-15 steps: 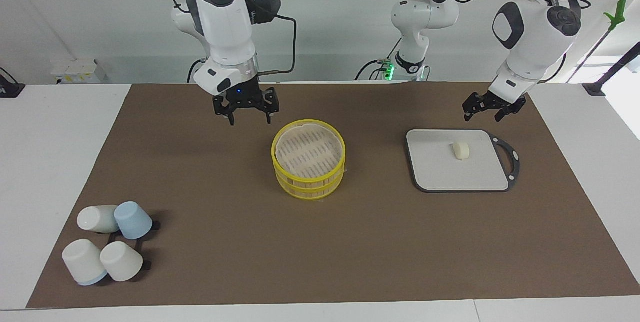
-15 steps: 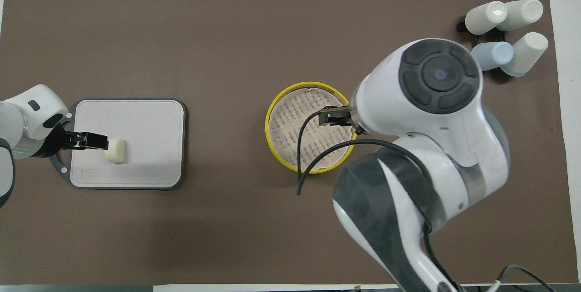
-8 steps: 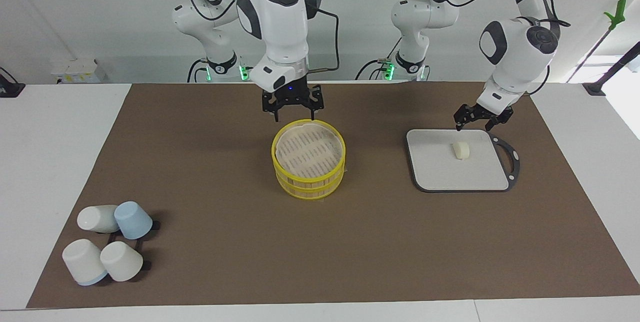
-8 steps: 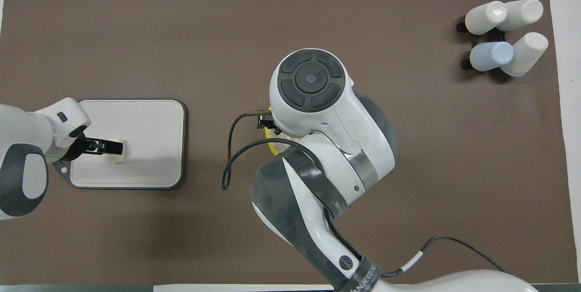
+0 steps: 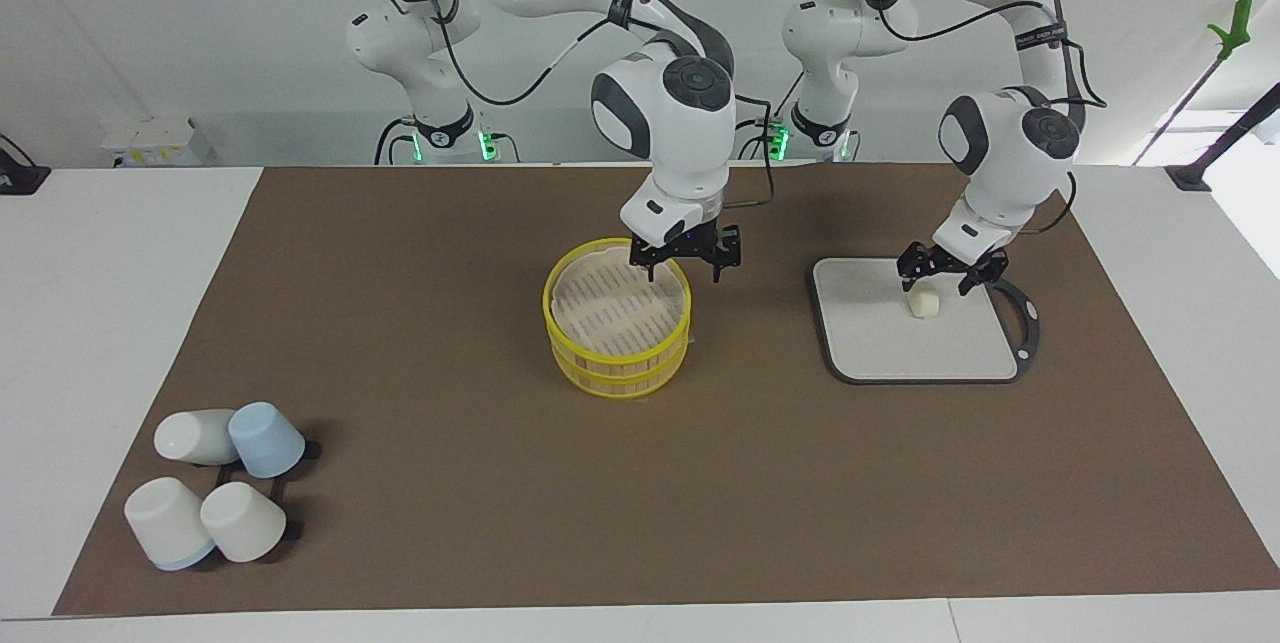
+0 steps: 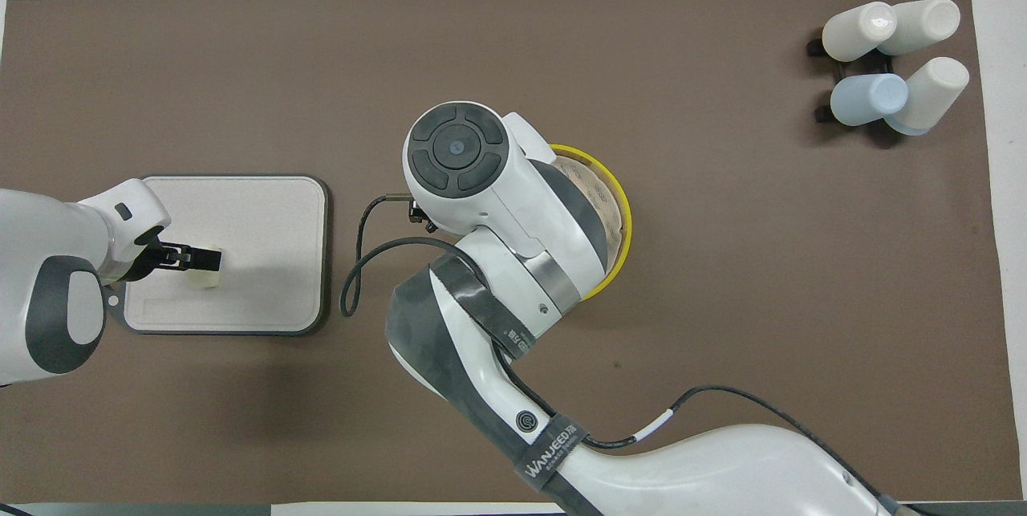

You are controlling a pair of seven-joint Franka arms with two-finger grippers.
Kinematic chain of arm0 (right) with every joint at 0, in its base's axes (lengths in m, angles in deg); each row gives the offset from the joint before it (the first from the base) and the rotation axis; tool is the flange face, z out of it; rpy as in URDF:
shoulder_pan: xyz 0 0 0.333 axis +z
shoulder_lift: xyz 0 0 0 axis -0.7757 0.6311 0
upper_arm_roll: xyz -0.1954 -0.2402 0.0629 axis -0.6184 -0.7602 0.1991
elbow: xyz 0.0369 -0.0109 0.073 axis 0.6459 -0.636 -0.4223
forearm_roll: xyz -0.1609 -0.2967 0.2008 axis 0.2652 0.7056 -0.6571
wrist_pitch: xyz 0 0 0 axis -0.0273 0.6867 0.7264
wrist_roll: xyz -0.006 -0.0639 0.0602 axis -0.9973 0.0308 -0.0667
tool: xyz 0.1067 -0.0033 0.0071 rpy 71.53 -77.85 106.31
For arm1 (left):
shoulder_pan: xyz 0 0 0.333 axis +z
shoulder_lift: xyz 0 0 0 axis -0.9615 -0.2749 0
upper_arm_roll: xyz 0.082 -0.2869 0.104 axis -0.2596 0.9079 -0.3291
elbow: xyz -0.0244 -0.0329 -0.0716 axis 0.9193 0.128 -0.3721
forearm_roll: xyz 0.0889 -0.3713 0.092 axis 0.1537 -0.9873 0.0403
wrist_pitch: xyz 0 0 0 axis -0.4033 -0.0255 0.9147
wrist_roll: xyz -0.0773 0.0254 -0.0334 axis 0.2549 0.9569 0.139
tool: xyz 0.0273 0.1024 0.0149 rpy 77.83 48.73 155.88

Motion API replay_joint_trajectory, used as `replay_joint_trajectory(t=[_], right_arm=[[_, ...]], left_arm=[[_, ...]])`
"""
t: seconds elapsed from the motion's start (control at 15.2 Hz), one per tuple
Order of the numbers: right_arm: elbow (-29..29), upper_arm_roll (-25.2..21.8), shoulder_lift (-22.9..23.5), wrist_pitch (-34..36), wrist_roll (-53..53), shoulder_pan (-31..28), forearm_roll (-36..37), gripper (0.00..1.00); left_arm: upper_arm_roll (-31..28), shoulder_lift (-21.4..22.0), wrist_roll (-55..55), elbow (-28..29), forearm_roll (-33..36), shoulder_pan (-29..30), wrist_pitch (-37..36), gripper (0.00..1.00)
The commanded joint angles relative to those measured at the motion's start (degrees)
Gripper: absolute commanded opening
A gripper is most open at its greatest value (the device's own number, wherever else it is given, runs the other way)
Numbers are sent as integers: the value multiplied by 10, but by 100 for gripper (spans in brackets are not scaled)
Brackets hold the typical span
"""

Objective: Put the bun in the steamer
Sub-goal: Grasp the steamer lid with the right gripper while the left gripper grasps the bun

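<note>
- Bun [image 5: 922,301] first; it lies on the grey board [image 5: 880,348], toward the left arm's end of the table, in the half of the board nearer the robots; cream-white, rounded, small against the cups
- I judge it light, soft and easily dented; I would take it across its short sides, low on the body, with gentle pressure; it does not look slippery
- left gripper [image 5: 937,269] hangs right over the bun; its jaws stand apart and not clamped on it as far as I can see; whether they touch it I cannot tell
- board: flat, rectangular with rounded corners, pale matte face, dark rim, black loop handle
- right gripper [image 5: 686,258] hovers by the steamer's [image 5: 617,328] rim on the side toward the board; jaws apart, holding nothing
- steamer: round bamboo basket mid-table, bright yellow rims, slatted pale floor, open on top, no lid that I can see on it
- cups [image 5: 215,483]: four, white and blue, smooth, tipped on a small black rack at the right arm's end, farthest from the robots; well apart from everything else
</note>
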Motion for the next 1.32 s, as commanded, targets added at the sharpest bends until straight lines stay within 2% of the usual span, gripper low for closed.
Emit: replay_joint_trajectory(t=[0.0,0.33,0.79,0.86,0.99,1.18,1.25], right_arm=[[16,-1,9,-11,-13,0,4,100],[15,-1,26,0,-16,7,24,99],[-7,-1,26,-27,-20,20,36,95],[-17,-1,24,-33,-20,20,36,93],[-21,-1,23,-35,-20,20,36,84],[-37,0,19,-49,-20,18,36,82],[-38,0,19,-48,-20,17,35,73]], left_arm=[[4,-2,16,25,-6,12,42,100],[4,-6,12,27,-10,7,49,100],[5,-14,11,30,-11,4,62,100],[5,-15,11,30,-10,4,62,100],[5,-15,11,30,-10,4,62,100],[5,-16,11,30,-10,3,62,99],[5,-17,11,30,-11,3,62,98]])
